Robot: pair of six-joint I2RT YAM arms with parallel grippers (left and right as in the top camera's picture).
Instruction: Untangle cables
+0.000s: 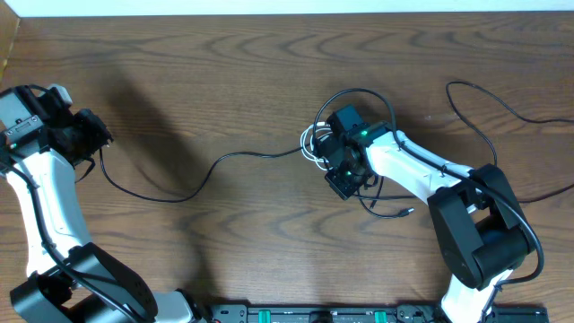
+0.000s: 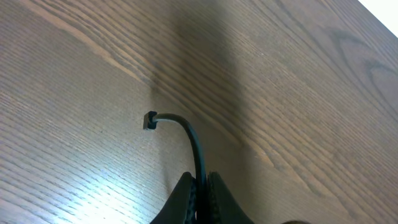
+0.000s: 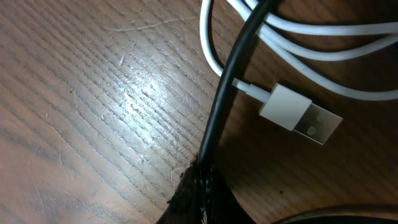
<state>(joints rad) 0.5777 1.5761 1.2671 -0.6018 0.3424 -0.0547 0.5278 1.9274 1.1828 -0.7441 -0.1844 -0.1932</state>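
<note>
The white cable (image 3: 204,37) is lying in small loops at the middle of the tabletop (image 1: 224,63), its USB plug (image 3: 300,116) just beside a black cable (image 3: 227,93) that is crossing over the loops, and your right jaws are clamping shut on that black cable at the tangle. Your left jaws are gripping a long black cable (image 1: 179,198) just behind its plug (image 2: 150,120), well apart at the left side, so the separating step is judged to be only starting. Next, you are likely needing to let go of the right-hand strand, leaving it in the white loops, and move your right jaws off to the right.
</note>
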